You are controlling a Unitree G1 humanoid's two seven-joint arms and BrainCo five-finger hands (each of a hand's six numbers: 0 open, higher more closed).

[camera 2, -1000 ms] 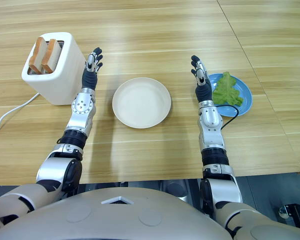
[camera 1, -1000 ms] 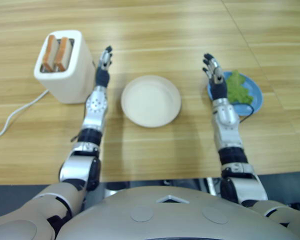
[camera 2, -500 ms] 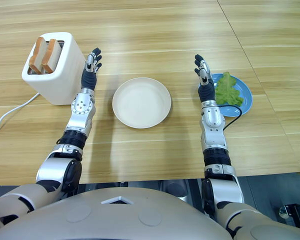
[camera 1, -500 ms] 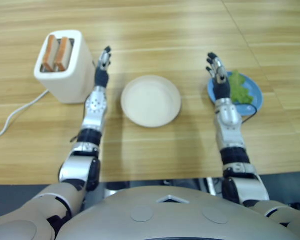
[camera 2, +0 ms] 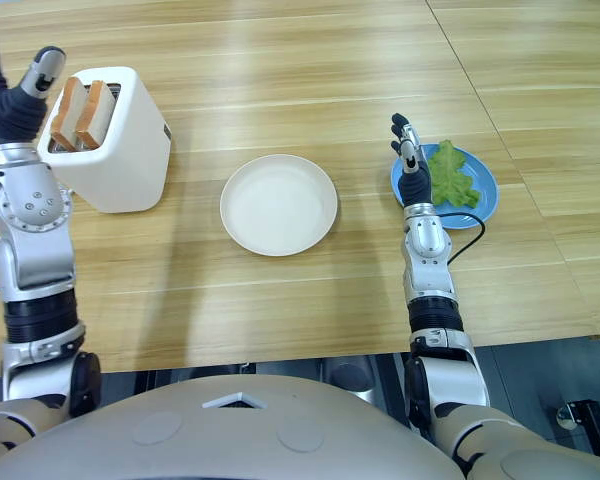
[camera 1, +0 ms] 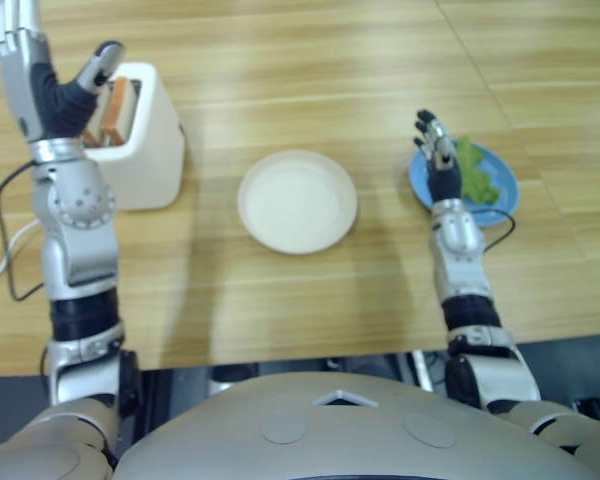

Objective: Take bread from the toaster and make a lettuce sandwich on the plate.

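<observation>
Grey-and-black fingers of the left hand: spread, released, holding nothing, raised at the toaster's upper left corner. Toaster: white, upright, two bread slices standing in its slots, pale faces with brown crust, just beside the thumb; I cannot tell if they touch. Right hand: fingers straight, unclenched, holding nothing, at the left rim of the blue plate. Contents: one ruffled green lettuce leaf. Cream plate: round, shallow, on the wooden table between toaster and blue plate.
</observation>
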